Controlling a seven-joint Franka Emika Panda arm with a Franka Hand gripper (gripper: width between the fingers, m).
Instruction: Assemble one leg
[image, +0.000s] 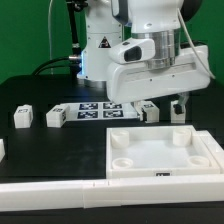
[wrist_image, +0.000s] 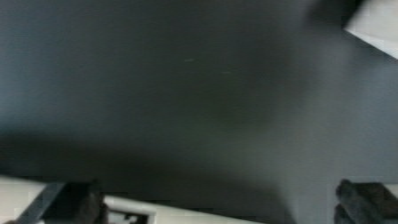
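Note:
My gripper (image: 166, 106) hangs low over the black table behind the white tabletop (image: 160, 150), a large flat square piece with round corner sockets. One leg (image: 150, 113), a small white block with a tag, lies right under it. Two more legs (image: 22, 117) (image: 55, 116) lie at the exterior view's left. In the wrist view my gripper (wrist_image: 219, 206) is open, its dark fingertips (wrist_image: 71, 204) far apart. A white tagged piece (wrist_image: 135, 212), probably the leg, shows at the frame edge by one fingertip. Nothing is held.
The marker board (image: 95, 108) lies flat behind the legs, in front of the arm's base. A long white bar (image: 50, 190) runs along the near edge. A small white piece (image: 2, 148) sits at the left edge. A white corner (wrist_image: 374, 25) shows in the wrist view.

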